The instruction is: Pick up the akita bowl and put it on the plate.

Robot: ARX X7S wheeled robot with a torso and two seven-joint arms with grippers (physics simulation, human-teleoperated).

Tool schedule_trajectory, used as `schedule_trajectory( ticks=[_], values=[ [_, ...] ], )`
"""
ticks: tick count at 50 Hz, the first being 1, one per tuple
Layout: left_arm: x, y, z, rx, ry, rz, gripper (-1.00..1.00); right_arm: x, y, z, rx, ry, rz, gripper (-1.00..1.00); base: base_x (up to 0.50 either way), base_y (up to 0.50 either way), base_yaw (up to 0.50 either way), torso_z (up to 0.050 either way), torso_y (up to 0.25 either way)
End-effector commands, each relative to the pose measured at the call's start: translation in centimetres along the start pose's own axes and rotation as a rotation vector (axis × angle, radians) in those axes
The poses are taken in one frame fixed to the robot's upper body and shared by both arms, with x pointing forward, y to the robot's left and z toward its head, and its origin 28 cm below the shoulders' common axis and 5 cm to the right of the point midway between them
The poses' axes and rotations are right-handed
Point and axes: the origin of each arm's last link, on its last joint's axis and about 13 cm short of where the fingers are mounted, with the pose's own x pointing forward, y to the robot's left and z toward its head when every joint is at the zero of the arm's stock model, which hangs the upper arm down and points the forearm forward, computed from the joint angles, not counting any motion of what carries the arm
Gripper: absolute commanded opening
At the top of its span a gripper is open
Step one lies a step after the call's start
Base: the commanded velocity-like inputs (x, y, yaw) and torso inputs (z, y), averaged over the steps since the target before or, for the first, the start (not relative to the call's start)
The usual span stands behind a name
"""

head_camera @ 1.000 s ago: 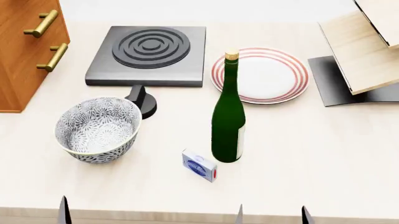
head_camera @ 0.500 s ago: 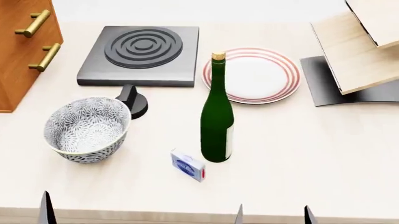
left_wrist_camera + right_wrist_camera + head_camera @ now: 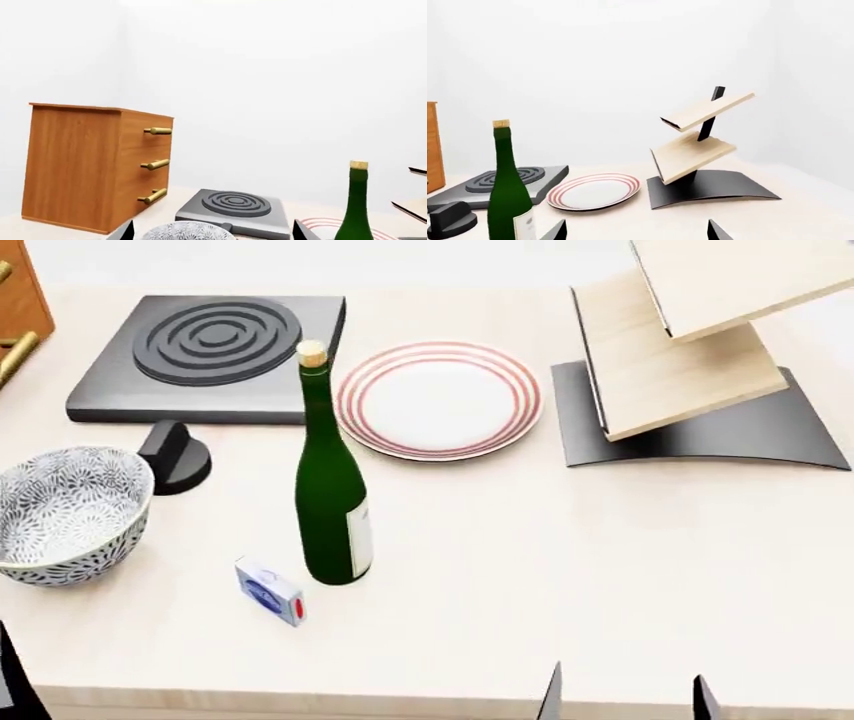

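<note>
View swings right; bowl slides to my left edge, nothing grasped yet.

Against the pictures from a moment ago, my head view has panned right: the akita bowl (image 3: pixel 64 515) now sits at the far left of it, on the tabletop (image 3: pixel 601 570), and the plate (image 3: pixel 438 398) lies near the middle, bare. The green bottle (image 3: pixel 328 480) stands between them, so I judge my carry should arc around or over it. My left jaws (image 3: pixel 210 232) stand apart, tips showing either side of the bowl's rim in the left wrist view, low and short of it. My right jaws (image 3: pixel 637 231) are apart too, empty, facing the plate and the wooden rack (image 3: pixel 700 135). The reach is only beginning.
</note>
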Motion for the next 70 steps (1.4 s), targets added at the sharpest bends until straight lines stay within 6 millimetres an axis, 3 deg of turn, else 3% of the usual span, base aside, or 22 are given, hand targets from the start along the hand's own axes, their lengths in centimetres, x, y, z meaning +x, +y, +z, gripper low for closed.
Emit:
schedule_trajectory(
  ticks=[1,20,70],
  values=[
    [0.6,1.0,0.2,0.0,-0.019,0.073,1.0,0.1,-0.2,0.2,0.002,-0.028,-0.019,1.0,0.0,-0.13,0.0,0.0,0.0],
    [0.6,1.3,0.2,-0.021,-0.029,0.089,1.0,-0.5,0.7,-0.2,-0.046,-0.051,0.057,1.0,0.0,0.0,0.0,0.0,0.0],
    [0.5,1.0,-0.2,-0.031,-0.019,0.068,1.0,-0.9,0.8,0.1,-0.018,-0.072,0.067,1.0,0.1,0.0,0.0,0.0,0.0]
  ],
)
